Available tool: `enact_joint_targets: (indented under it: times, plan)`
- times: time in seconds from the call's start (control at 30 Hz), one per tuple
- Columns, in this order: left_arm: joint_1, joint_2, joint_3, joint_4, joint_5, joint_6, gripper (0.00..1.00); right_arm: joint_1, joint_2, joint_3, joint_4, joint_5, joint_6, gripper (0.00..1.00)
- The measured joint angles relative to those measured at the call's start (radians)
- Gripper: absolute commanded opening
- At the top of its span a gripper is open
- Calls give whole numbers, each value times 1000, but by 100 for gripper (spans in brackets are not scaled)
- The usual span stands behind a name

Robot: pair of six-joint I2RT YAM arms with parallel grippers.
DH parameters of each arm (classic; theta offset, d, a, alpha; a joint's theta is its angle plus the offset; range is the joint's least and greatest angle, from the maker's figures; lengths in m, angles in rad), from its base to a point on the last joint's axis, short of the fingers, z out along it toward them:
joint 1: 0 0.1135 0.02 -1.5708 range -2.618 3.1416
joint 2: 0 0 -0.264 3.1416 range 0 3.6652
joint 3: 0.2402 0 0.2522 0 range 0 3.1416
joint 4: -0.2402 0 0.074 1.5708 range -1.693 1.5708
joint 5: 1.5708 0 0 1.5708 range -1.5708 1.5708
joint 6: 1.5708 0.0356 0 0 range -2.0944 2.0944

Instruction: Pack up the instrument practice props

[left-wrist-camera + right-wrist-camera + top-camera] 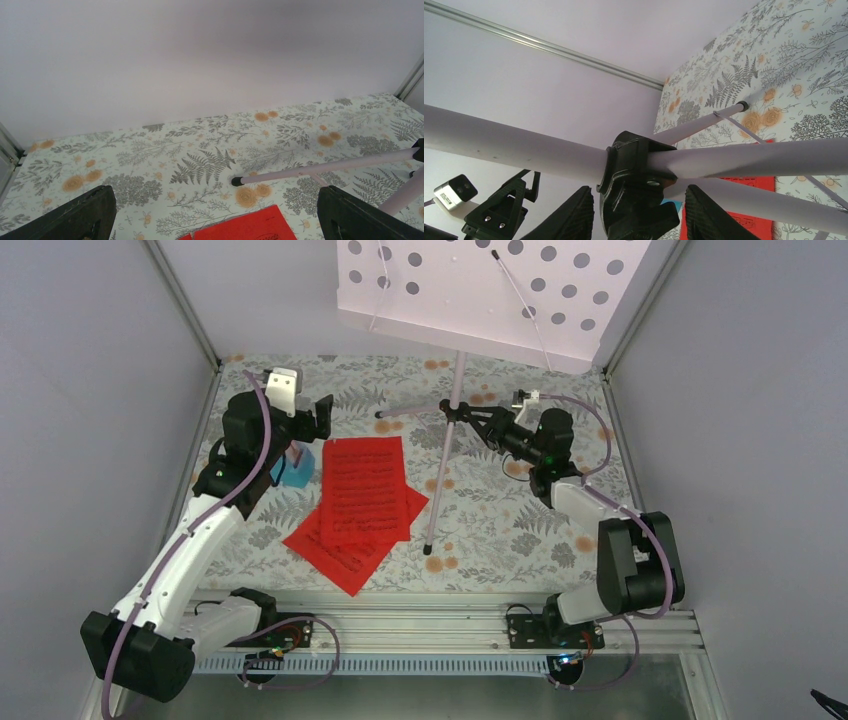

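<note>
The pale lilac music stand (480, 290) stands at the back on its tripod, perforated desk up high. My right gripper (478, 423) reaches in from the right at the black leg hub (636, 180). Its jaws sit on either side of the hub with narrow gaps showing. Red sheet-music pages (362, 490) lie fanned on the table left of the front leg. The light-blue metronome (297, 468) stands beside my left arm, partly hidden by it. My left gripper (215, 215) hangs open and empty above the pages' far edge (245, 227), facing a stand leg (320, 167).
Grey walls close in the floral table (520, 530) at the back and both sides. The stand's three legs spread across the middle and back. An aluminium rail (420, 625) with both arm bases runs along the near edge.
</note>
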Motion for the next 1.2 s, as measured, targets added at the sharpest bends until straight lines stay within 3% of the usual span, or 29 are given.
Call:
enact_joint_targets:
  times: [0.47, 0.87, 1.2]
  plan:
    - [0, 8, 0, 0, 0, 0, 100, 6, 3, 0, -9, 2, -8, 30]
    - [0, 8, 0, 0, 13, 0, 100, 24, 3, -4, -14, 5, -7, 36]
    - [0, 6, 0, 0, 34, -3, 100, 32, 2, -15, -2, 31, 14, 17]
